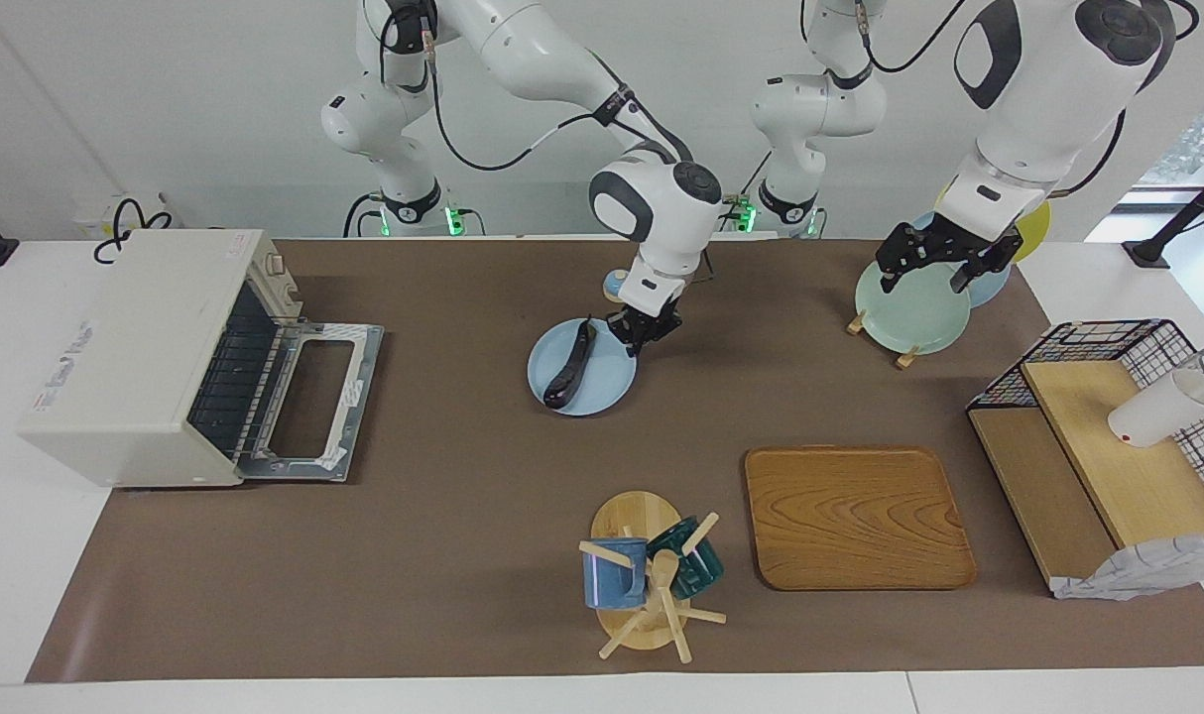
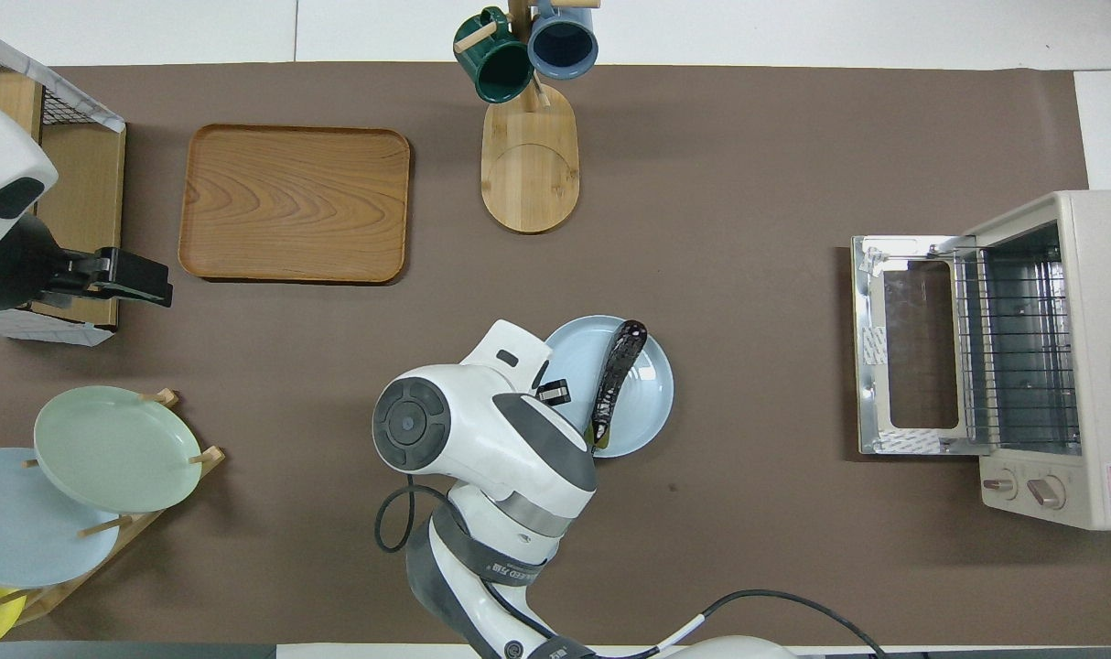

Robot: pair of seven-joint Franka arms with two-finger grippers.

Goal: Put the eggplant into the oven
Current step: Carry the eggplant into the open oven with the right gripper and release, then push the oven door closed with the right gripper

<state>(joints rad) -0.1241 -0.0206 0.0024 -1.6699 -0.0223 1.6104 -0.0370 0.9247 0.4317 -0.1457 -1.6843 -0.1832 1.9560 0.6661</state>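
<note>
While your right arm bends down from its base at the robots' edge of the table, its wrist angles steeply toward the middle of the mat and the right gripper (image 1: 644,335) hangs low at the rim of the light blue plate (image 1: 612,382), just beside the eggplant (image 1: 570,369). You can see its dark fingers (image 1: 634,342) pointing down at the plate's edge nearest the robots, and they are pinched together. The eggplant lies lengthwise across that plate, nothing gripping it, one end toward the robots and the other reaching the plate's opposite rim. Over at the right arm's end of the table, the oven (image 1: 136,357) stands with its door (image 1: 314,402) dropped flat onto the mat and the wire rack showing inside. Your left arm is up at the other end, elbow high, forearm sloping down, and the left gripper (image 1: 927,266) hovers over the mat, farther from the robots than the pale green plate (image 1: 909,312) in the wooden plate rack near the robots' edge, fingers spread wide with nothing between them. Toward the edge farthest from the robots sit the wooden tray (image 1: 855,516) and the mug stand (image 1: 647,585).
</note>
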